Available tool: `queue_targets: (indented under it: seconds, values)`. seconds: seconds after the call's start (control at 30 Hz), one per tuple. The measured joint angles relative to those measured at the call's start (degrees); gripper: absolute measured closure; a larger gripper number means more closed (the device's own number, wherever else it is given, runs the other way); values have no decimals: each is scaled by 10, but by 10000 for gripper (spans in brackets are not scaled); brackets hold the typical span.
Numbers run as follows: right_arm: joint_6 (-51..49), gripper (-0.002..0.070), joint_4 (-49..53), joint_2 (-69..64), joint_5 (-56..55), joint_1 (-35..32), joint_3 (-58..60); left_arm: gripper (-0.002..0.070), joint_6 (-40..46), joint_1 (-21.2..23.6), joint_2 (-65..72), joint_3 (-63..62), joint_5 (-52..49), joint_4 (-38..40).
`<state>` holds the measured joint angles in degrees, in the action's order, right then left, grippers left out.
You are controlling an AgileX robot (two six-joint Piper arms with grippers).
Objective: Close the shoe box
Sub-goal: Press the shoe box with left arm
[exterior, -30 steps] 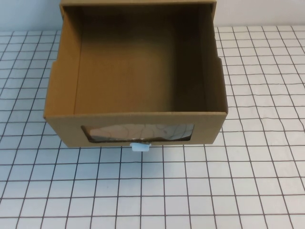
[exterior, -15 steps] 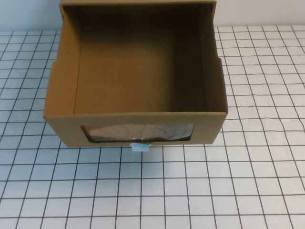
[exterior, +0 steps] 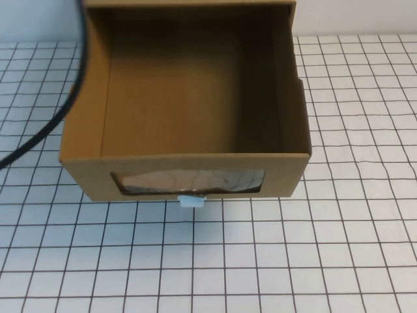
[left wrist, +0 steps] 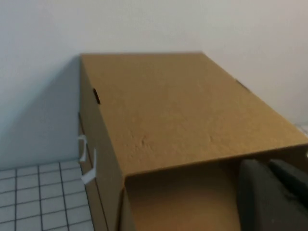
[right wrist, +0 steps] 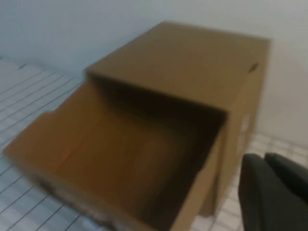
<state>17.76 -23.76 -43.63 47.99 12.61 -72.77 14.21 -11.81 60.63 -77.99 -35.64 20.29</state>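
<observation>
Upper centre of the high view: brown corrugated cardboard drawer-style shoe box point(exterior: 189, 98), drawer pulled well out toward the bottom of the frame, interior empty. The box's long axis runs top-to-bottom in the frame; the drawer front faces the lower edge. Outer sleeve sits at the top edge of the frame, against the pale wall.

Drawer front carries a clear rectangular plastic window point(exterior: 192, 180) with a small white pull tab point(exterior: 191, 201) just below it, hanging at the front's bottom edge. The box rests on the white table with a black grid pattern point(exterior: 293, 261).

A thin black cable point(exterior: 62, 114) curves in from the top left, crossing the drawer's left wall and going out at the left edge of the frame.

Left wrist view: sleeve top point(left wrist: 183, 110) takes up the middle and right of the frame, drawer opening below it. Left gripper point(left wrist: 272, 195) shows only as a dark blurred mass at the lower right, above the drawer's opening. It's clenched.

Right wrist view: box seen on a diagonal, drawer point(right wrist: 125, 159) extended toward lower left, sleeve behind it at upper right. Right gripper point(right wrist: 274, 192) is a dark shape at the lower right corner, beside the box and apart from it. It is clenched too.

Neither gripper appears in the high view.
</observation>
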Motion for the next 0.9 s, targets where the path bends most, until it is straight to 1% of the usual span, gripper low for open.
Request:
queue_targets:
  seconds: [0.13, 0.23, 0.33, 0.43, 0.57, 0.7, 0.8, 0.9]
  values:
    - [155, 689, -116, -29, 26, 79, 63, 677, 73, 0, 107, -116, -100, 62]
    - [248, 689, -194, -61, 60, 127, 95, 677, 98, 0, 204, -215, -176, 117]
    - [299, 689, -240, -90, 45, 185, 136, 677, 106, 0, 297, -316, -251, 172]
    - [326, 689, -254, -103, -13, 265, 174, 677, 107, 0, 387, -412, -302, 225]
    - [351, 689, -261, -126, -103, 364, 206, 677, 106, 0, 485, -490, -316, 275]
    - [396, 689, -261, -174, -157, 448, 213, 677, 99, 0, 555, -540, -310, 286]
    - [457, 689, -261, -231, -198, 480, 212, 677, 84, 0, 585, -548, -292, 287]
    - [545, 689, -260, -296, -247, 493, 212, 677, 77, 0, 606, -549, -280, 287]
